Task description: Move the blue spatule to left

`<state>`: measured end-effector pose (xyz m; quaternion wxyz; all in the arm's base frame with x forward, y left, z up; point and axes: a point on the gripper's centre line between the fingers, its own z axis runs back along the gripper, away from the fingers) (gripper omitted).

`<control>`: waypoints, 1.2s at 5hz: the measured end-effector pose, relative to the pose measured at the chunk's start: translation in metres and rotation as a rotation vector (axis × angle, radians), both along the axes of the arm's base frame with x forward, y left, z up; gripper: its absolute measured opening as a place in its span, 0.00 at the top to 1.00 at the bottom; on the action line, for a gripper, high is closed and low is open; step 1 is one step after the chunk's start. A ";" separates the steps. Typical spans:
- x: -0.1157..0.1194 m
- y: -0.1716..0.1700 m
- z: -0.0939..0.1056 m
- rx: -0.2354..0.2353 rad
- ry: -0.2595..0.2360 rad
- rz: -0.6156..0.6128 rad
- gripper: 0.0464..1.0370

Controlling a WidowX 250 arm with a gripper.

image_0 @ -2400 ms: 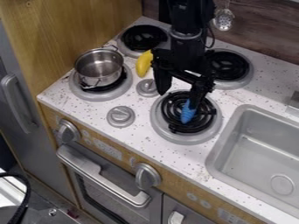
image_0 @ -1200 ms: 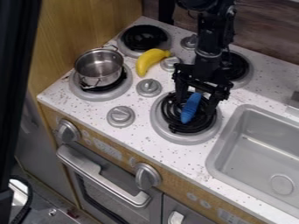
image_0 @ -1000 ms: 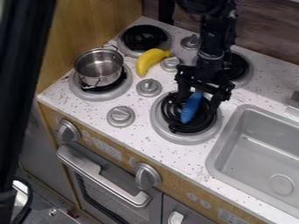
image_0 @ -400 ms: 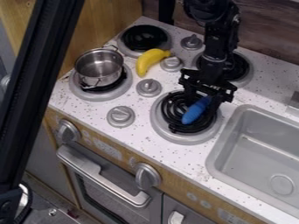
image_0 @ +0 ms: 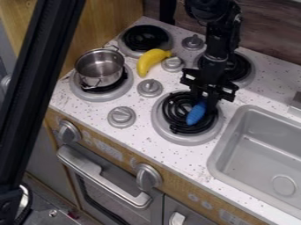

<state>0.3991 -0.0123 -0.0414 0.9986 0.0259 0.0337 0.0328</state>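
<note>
Jaws: drawn in close together, pinching the upper end of the spatula. Gripper: black, pointing down over the near right burner, its arm coming in from the top edge. Spatula: blue, its visible part tilted, lower end toward the lower left of the view, above the right part of that burner's black coil; whether it touches the coil cannot be told. Pot: metal, open, on the near left burner. Banana: yellow, curved, on the white speckled counter, between the pot and a grey knob, its tip close to that knob. Far left burner: black coil, grey rim. Far right burner: partly behind the arm. Further grey knobs on the counter: one between the two near burners, one nearer the front edge, one between the two far burners. Sink: grey, at right, beside the near right burner. Oven handle: grey, along the wooden front, below the counter. Black bar: slanting across the left side of the view
</note>
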 end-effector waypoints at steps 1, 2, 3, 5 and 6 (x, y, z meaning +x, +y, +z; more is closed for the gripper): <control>0.010 0.006 0.009 0.013 -0.019 -0.020 0.67; 0.031 0.026 0.032 0.024 -0.068 0.017 0.67; 0.037 0.056 0.025 0.014 -0.052 0.094 0.68; 0.044 0.084 0.000 -0.008 0.013 0.136 0.68; 0.045 0.088 -0.005 -0.010 0.041 0.131 0.61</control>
